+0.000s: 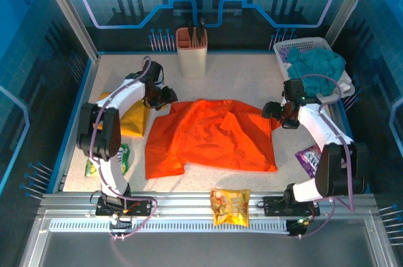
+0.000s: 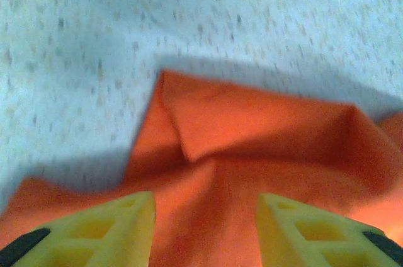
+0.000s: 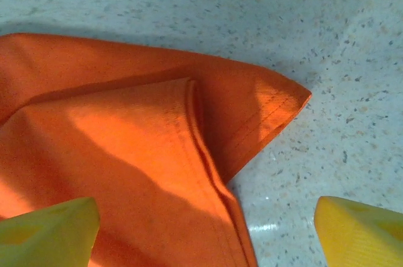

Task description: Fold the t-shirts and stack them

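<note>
Lying roughly flat at the middle of the table [image 1: 252,78], the orange t-shirt [image 1: 214,136] is spread out with wrinkles across it; its left part is folded over on itself, and a lower-left portion juts out toward the near edge. The mustard t-shirt [image 1: 131,118] lies folded flat just to the left of it, partly hidden under the left arm, and the two garments are not stacked. The left gripper [image 1: 168,97] stands at the orange t-shirt's far-left corner; in the left wrist view its yellow fingers [image 2: 119,226] are parted over the fabric, with cloth showing between them but nothing pinched. A folded-over flap of the garment lies just ahead of them. The right gripper [image 1: 272,112] stands at the garment's far-right corner; in the right wrist view its fingers [image 3: 359,229] are spread wide, one over the cloth and one over bare tabletop, and a hemmed corner of the garment points outward just beyond them, released. A white basket [image 1: 308,43] at the far right corner holds a teal cloth [image 1: 318,65]. A beige holder [image 1: 192,56] with dark utensils stands at the far edge, centre. An orange-yellow snack packet [image 1: 230,207] rests on the near rail, a purple packet [image 1: 310,157] lies beside the right arm, and a green packet [image 1: 119,157] lies beside the left arm.
</note>
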